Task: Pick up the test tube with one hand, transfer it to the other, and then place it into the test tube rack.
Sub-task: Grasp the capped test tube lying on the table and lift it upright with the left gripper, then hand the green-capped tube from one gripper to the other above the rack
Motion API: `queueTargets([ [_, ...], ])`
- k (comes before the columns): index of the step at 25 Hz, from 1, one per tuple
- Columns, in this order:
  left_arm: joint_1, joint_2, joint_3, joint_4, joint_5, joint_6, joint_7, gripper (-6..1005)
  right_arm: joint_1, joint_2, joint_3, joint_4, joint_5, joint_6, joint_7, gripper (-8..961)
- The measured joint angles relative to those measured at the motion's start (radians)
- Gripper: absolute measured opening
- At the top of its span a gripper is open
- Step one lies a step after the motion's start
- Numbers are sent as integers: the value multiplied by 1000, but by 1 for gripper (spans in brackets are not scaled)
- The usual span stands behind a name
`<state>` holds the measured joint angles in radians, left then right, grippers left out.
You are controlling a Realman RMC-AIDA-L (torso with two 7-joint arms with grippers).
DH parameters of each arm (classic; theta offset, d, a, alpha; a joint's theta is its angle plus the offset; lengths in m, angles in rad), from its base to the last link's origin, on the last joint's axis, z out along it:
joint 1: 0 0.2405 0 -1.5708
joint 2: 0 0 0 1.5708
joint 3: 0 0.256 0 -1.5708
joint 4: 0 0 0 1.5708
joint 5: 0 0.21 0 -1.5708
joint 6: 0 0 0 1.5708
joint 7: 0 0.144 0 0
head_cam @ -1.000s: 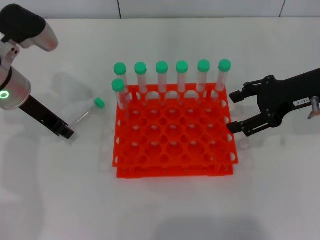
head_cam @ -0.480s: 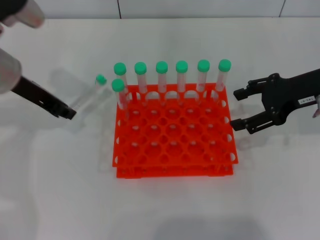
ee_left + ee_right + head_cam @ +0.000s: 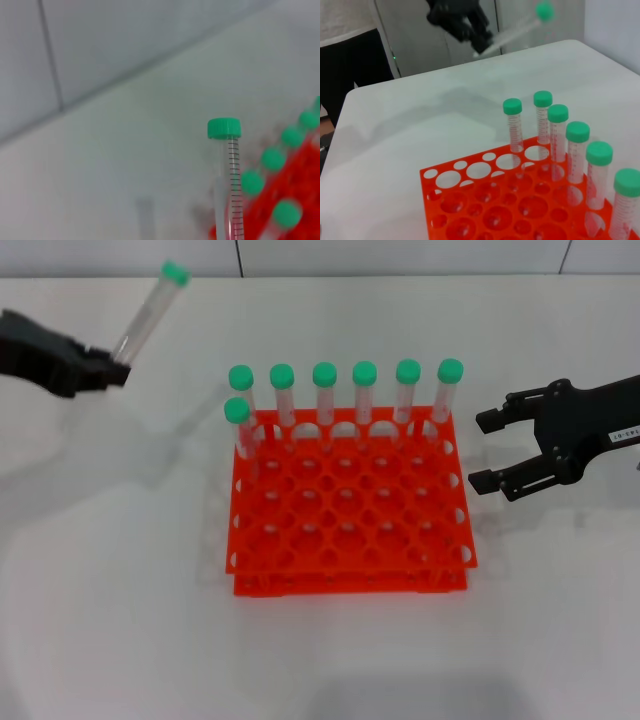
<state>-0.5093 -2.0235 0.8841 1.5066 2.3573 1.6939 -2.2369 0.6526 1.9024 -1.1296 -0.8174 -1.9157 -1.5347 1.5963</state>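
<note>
Gripping the slim clear plastic test tube point(image 3: 143, 316) by its lower end, the left black unlabelled tool point(image 3: 108, 370) holds it tilted above the white desk point(image 3: 120, 620), green cap up and away. The right labelled black tool point(image 3: 487, 450) waits spread wide across the orange-red holed rack point(image 3: 350, 530), well apart from the tube.

You were working in what looked like a laboratory bench setup: a plain white tabletop point(image 3: 120, 620) carried a bright orange-red plastic rack point(image 3: 350, 510) gridded with round holes, holding slim clear graduated tubes with round green screw caps point(image 3: 364, 373), and pale panelled walls point(image 3: 125, 40) stood behind the table.
</note>
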Motion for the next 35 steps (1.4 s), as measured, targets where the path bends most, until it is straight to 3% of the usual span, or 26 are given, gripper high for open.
queueTargets([
  [5, 33, -4, -32, -61, -230, -25, 173, 191, 2, 6, 0, 0, -1, 3, -5, 855],
  [9, 20, -2, -33, -220, -386, -30, 337, 191, 2, 10, 0, -2, 2, 8, -6, 855],
  [13, -46, 20, -38, -453, -452, -30, 453, 191, -4, 26, 1, -24, 0, 11, -8, 855],
  [20, -159, 49, -37, -736, -432, -36, 573, 191, -4, 41, 0, -35, -1, 15, -11, 855],
  [35, -291, 52, -35, -851, -222, -76, 543, 191, -11, 63, 1, -40, -2, 45, -47, 855],
])
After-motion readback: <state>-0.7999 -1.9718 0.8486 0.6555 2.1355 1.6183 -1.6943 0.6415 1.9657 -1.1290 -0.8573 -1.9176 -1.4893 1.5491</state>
